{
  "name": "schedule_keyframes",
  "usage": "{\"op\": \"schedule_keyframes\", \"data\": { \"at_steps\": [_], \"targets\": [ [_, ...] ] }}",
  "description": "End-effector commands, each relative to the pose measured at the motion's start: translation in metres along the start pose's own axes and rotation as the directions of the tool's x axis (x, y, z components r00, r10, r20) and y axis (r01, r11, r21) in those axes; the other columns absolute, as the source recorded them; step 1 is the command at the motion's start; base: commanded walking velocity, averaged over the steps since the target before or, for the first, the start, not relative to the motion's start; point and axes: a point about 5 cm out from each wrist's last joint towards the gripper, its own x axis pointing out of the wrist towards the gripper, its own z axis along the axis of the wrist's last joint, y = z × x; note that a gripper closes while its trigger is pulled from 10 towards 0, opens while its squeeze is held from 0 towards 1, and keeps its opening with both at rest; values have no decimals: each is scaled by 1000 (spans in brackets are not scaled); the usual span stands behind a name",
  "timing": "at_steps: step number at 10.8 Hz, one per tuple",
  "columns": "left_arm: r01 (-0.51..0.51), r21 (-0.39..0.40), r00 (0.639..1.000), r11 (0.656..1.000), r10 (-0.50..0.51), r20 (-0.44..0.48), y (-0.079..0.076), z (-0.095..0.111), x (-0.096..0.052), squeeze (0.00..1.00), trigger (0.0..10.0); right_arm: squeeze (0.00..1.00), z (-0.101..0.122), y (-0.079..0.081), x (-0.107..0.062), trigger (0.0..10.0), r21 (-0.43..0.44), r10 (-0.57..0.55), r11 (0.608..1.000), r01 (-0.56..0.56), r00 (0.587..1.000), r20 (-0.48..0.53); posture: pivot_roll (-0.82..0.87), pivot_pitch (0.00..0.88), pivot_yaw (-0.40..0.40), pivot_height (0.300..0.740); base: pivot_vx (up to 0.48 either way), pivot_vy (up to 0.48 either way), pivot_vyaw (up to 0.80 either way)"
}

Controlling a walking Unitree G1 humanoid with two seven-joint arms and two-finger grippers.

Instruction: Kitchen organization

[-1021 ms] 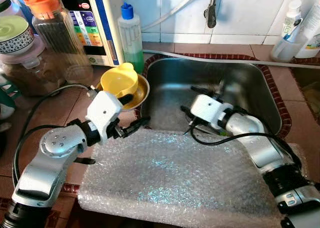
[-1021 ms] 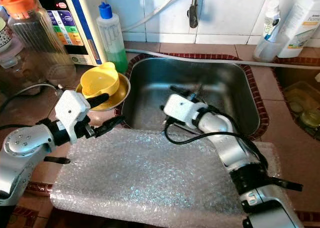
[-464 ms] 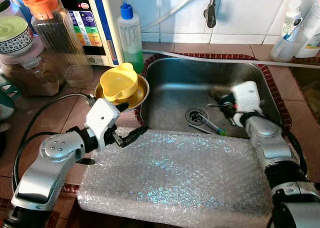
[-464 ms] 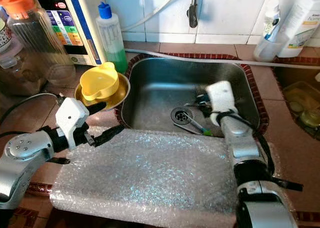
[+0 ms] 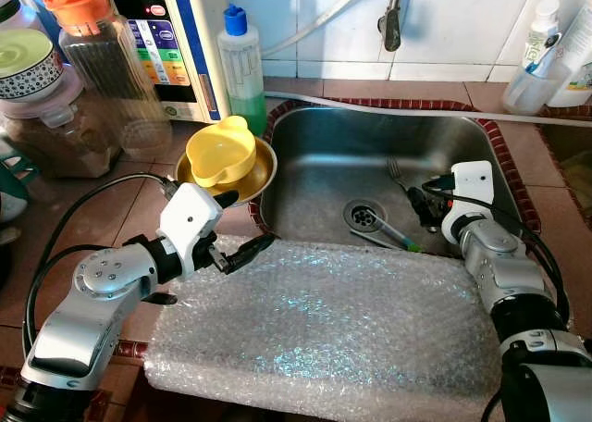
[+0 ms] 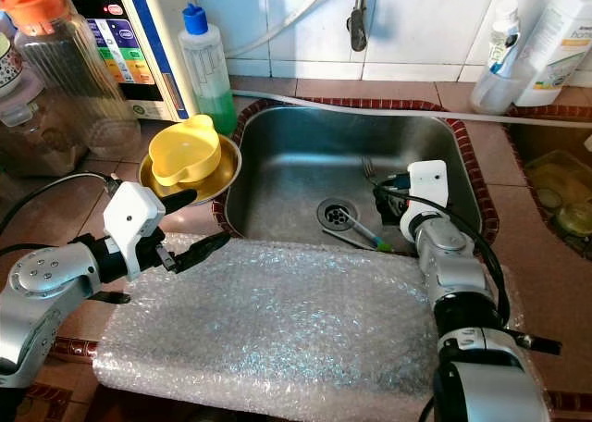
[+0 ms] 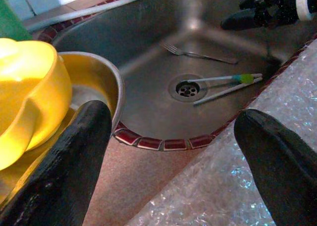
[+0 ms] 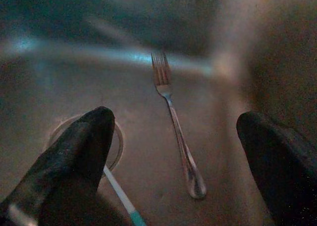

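My left gripper (image 5: 242,223) is open above the counter edge, between the bubble wrap sheet (image 5: 324,320) and a metal bowl (image 5: 265,169) that holds a yellow cup (image 5: 220,150). Inside the steel sink (image 5: 324,154) my right gripper (image 5: 422,203) hangs open near the right wall, with nothing between its fingers. A fork (image 8: 173,117) lies on the sink floor just ahead of it, also the fork (image 5: 393,170) beyond the drain. Thin white sticks with a green-blue tip (image 5: 388,232) lie beside the drain (image 5: 363,215).
A green soap bottle (image 5: 242,66), jars (image 5: 106,61) and a water purifier (image 5: 176,33) stand at the back left. The faucet (image 5: 392,15) hangs over the sink. White bottles (image 5: 546,61) stand at the back right. A hose (image 5: 388,107) runs along the sink's far rim.
My right gripper has swung from the sink's left front, over the drain, to the right side and dropped lower. The left gripper has eased slightly down and back.
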Motion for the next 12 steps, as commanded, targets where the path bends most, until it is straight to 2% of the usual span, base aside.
{"op": "schedule_keyframes", "data": {
  "at_steps": [1,3,5,8,9,10,11,12],
  "targets": [
    [8,8,1000,1000,-8,-13,-1,-2,0,1000,10000,1000,-8,-3,0,10000,46,-19,999,22,998,-55,-99,158,67,740,0,0,0],
    [-3,11,1000,1000,3,-10,0,-1,0,1000,10000,1000,-5,-3,1,10000,59,-16,998,19,998,-55,-99,160,65,740,0,0,0],
    [-108,-28,992,994,110,69,13,8,3,1000,10000,1000,4,5,2,10000,71,23,997,-22,1000,-18,-99,160,65,740,0,0,0],
    [-215,-102,956,971,231,180,30,23,1,1000,10000,1000,13,14,1,10000,39,72,997,-73,997,24,-108,160,63,740,0,0,0],
    [-289,-121,930,950,309,201,40,28,0,1000,10000,1000,17,18,1,10000,36,88,995,-90,995,38,-108,160,63,740,0,0,0],
    [-397,-176,884,901,427,189,53,27,0,1000,10000,1000,24,25,0,10000,43,136,989,-140,987,90,-108,160,62,740,0,0,0],
    [-428,-223,857,876,472,210,58,30,1,1000,10000,1000,26,32,-2,10000,35,188,981,-193,976,112,-109,159,62,740,0,0,0],
    [-436,-223,855,872,479,201,58,30,5,1000,10000,1000,25,38,-4,10000,7,227,973,-229,967,114,-109,159,62,740,0,0,0]
  ]
}}
